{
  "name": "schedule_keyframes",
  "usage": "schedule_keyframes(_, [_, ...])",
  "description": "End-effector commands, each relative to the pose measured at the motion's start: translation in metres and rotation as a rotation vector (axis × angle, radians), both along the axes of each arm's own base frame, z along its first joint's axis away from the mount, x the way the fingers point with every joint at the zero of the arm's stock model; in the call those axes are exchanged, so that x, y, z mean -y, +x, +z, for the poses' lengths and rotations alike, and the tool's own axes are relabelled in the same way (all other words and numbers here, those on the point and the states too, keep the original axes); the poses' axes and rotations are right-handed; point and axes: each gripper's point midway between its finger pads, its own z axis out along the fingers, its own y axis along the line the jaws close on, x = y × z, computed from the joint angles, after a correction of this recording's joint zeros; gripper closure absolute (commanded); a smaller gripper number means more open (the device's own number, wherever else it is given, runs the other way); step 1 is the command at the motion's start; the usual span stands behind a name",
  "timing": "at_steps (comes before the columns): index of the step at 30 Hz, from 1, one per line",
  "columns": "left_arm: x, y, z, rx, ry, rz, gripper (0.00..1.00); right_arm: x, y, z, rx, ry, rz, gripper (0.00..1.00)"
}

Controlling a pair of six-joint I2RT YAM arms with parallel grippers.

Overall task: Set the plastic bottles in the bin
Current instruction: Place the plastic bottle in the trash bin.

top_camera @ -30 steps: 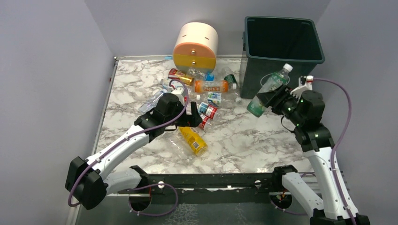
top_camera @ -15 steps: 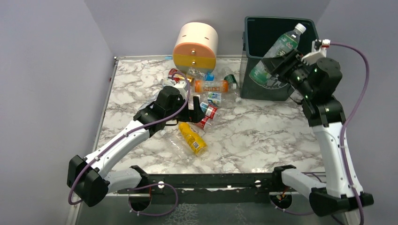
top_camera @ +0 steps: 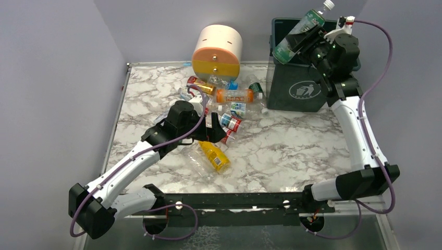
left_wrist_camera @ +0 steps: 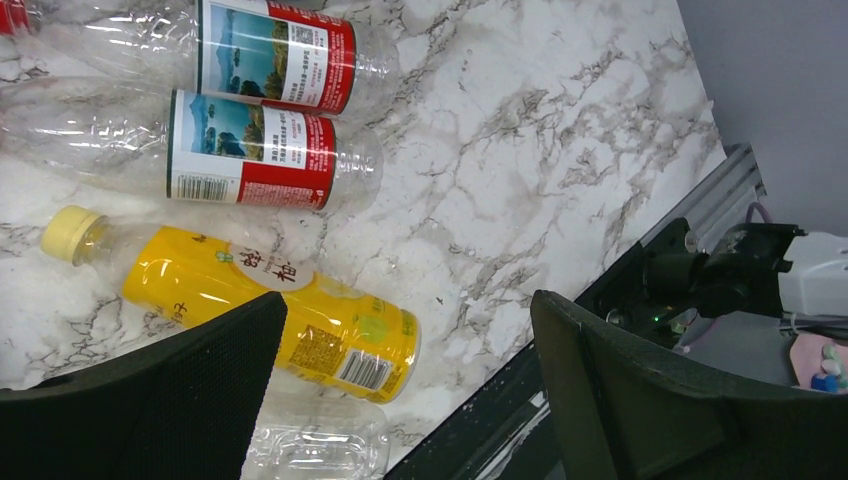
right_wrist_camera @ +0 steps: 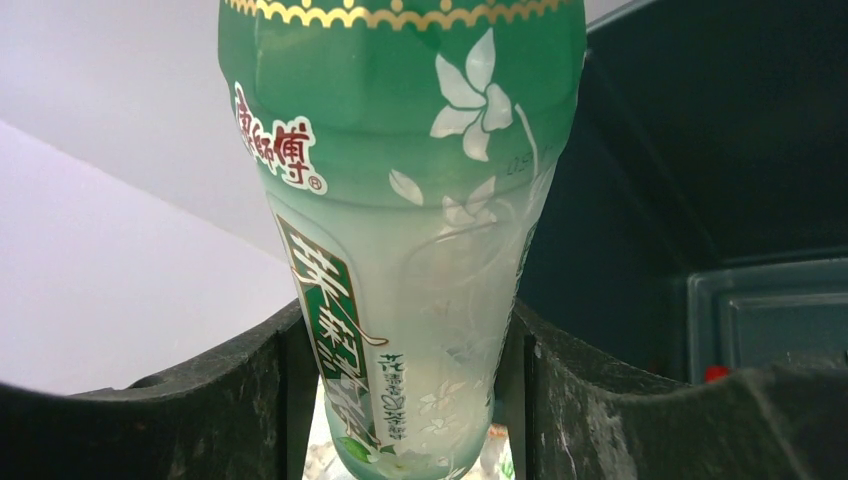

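Top external view: a green-labelled bottle [top_camera: 312, 19] was pinched by the right gripper [top_camera: 306, 37] over the bin [top_camera: 302, 91] at the far right corner of the worktop [top_camera: 292, 151], undropped; the left gripper [top_camera: 215, 126] was spread wide above the heaped bottles [top_camera: 235, 96] left.

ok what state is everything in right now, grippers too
right gripper, shut on the green-label bottle
green-label bottle, held tilted above the bin, cap on
bin, upright, top open
left gripper, open, empty, above the yellow bottle
yellow bottle, lying on its side on the table, cap on
red-label bottles, lying on their sides, clear
drawer unit, upright, drawers look shut
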Motion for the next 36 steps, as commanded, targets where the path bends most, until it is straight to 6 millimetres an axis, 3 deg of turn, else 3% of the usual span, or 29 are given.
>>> schedule_keyframes(1, [0.004, -0.017, -0.003, -0.027, -0.015, -0.075, 0.01, 0.008, 0.025, 0.030, 0.105, 0.035, -0.080, 0.39])
schedule_keyframes(7, [0.004, -0.018, 0.000, -0.018, -0.004, -0.097, 0.01, 0.028, 0.053, 0.026, 0.117, -0.007, -0.189, 0.37])
schedule_keyframes(16, [0.007, -0.008, -0.009, -0.020, 0.035, -0.094, 0.01, 0.083, 0.085, 0.000, 0.048, -0.061, -0.282, 0.35])
schedule_keyframes(21, [0.006, 0.004, -0.011, -0.002, 0.056, -0.052, 0.01, 0.091, 0.104, -0.037, -0.069, -0.135, -0.310, 0.23])
schedule_keyframes(24, [0.010, 0.013, -0.007, 0.008, 0.067, -0.048, 0.01, 0.092, 0.105, -0.050, -0.097, -0.156, -0.305, 0.20])
schedule_keyframes(30, [0.017, 0.019, -0.010, -0.060, 0.043, -0.002, 0.01, 0.090, 0.097, -0.060, -0.152, -0.176, -0.284, 0.02])
schedule_keyframes(36, [0.010, 0.024, 0.013, -0.022, -0.013, 0.089, 0.01, 0.080, 0.066, -0.029, -0.141, -0.171, -0.229, 0.00])
